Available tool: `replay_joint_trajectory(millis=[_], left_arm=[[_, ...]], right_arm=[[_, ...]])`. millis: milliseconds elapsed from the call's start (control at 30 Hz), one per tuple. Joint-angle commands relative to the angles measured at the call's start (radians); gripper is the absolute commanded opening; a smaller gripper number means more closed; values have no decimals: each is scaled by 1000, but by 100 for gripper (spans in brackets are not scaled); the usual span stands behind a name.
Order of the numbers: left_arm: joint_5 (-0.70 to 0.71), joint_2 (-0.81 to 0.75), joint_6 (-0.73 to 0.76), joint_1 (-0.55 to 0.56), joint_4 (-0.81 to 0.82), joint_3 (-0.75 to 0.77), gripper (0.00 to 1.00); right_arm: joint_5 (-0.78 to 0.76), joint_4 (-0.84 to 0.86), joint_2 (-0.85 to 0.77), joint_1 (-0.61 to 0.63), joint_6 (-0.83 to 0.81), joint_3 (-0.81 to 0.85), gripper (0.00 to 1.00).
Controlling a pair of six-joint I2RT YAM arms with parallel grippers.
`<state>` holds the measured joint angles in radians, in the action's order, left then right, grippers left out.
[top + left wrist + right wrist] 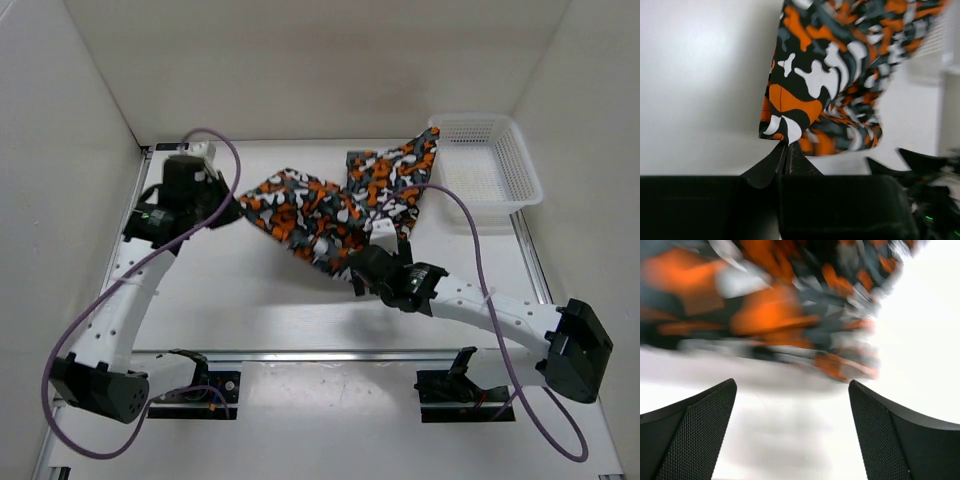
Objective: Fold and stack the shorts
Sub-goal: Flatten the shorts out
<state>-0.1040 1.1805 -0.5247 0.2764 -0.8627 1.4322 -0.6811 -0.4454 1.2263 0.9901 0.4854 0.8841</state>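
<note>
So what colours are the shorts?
The shorts are orange, black, grey and white camouflage, clearest in the left wrist view.

Thin matt cloth shorts (330, 205); white plastic mesh basket (488, 165)

A: Shorts (780, 315) in the right wrist view?
B: Smeared with blur — cut off at the top edge.
A: And the basket (480, 121) from above?
B: Its left wall partly hides behind the cloth.
</note>
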Motion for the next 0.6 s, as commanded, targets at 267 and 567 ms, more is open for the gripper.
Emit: replay_joint_trajectory(millis=[267,567], left_arm=[[112,-144,-63,-20,30,-358,10],[102,-153,-72,-20,21,-369,10]], right_arm=[[89,-335,-349,6,528,-62,82],[555,-47,-338,-293,788,-301,82]])
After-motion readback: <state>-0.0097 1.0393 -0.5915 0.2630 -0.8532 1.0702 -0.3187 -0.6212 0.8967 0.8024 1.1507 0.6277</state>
